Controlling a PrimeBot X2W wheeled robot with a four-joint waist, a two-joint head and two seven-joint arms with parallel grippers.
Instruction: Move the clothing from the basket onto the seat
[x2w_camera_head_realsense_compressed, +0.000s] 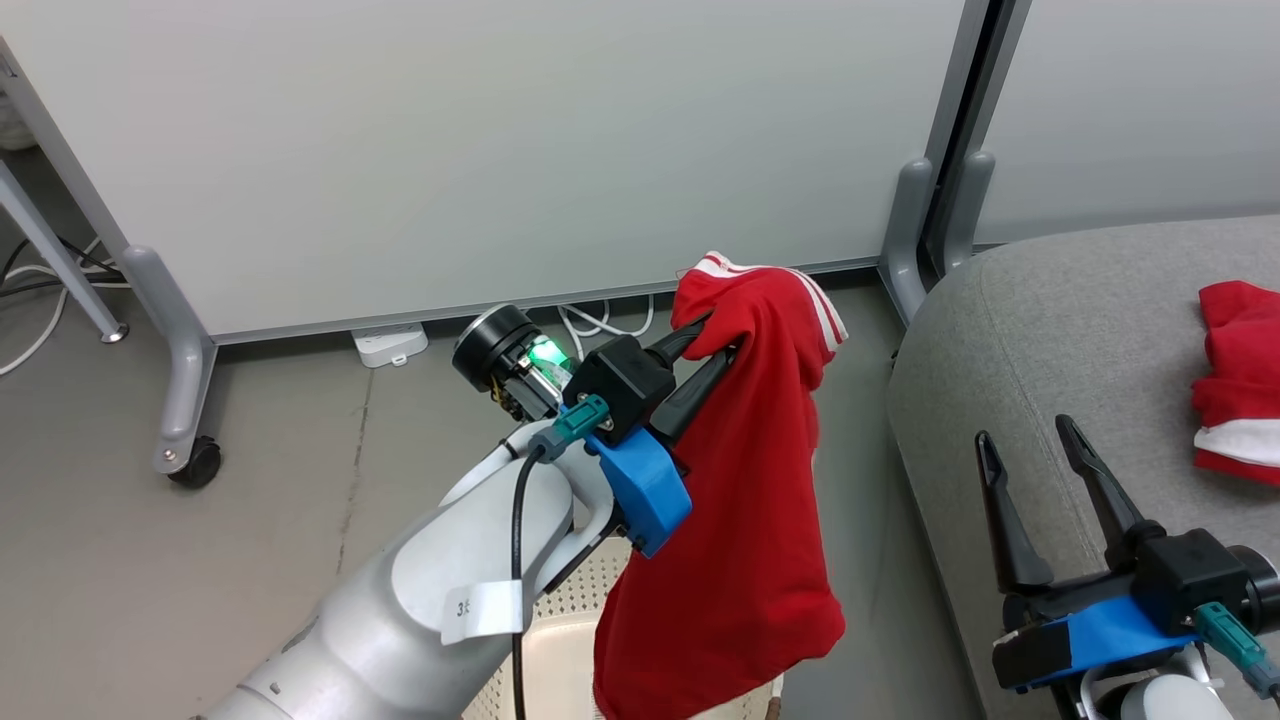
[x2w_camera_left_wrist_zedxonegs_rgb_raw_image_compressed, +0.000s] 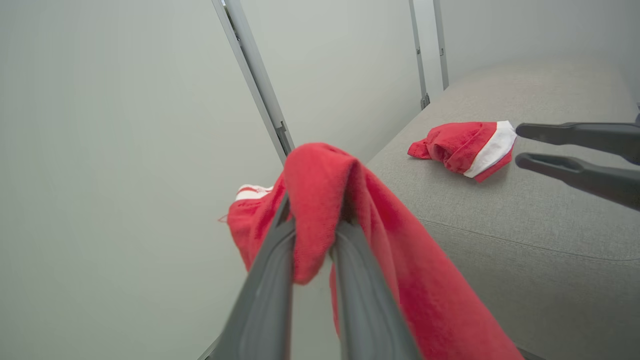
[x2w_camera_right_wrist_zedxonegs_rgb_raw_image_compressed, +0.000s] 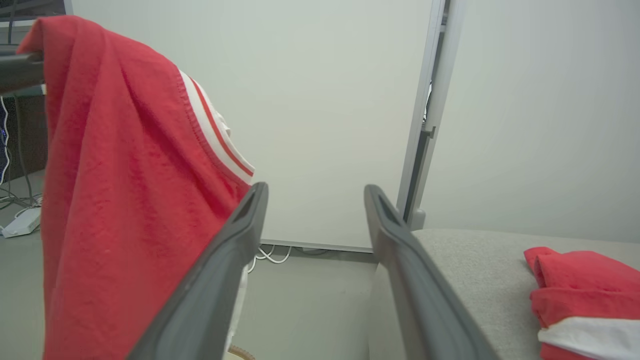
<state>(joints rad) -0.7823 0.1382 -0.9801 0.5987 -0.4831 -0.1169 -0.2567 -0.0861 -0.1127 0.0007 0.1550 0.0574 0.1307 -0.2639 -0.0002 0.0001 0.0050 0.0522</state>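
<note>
Head view: at centre frame we see the left jaws clamped on a red garment (x2w_camera_head_realsense_compressed: 740, 520), which hangs with its long axis vertical, striped trim uppermost, hem over the basket (x2w_camera_head_realsense_compressed: 560, 650) at bottom centre. The right jaws stand open, lower right. We should lift it rightward, clearing the seat (x2w_camera_head_realsense_compressed: 1050, 350) edge before releasing.

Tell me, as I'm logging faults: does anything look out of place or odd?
Nothing stands out. A crumpled garment lies on the seat; the hanging garment is pinched in the left gripper above the basket. The right gripper is open, empty.
</note>
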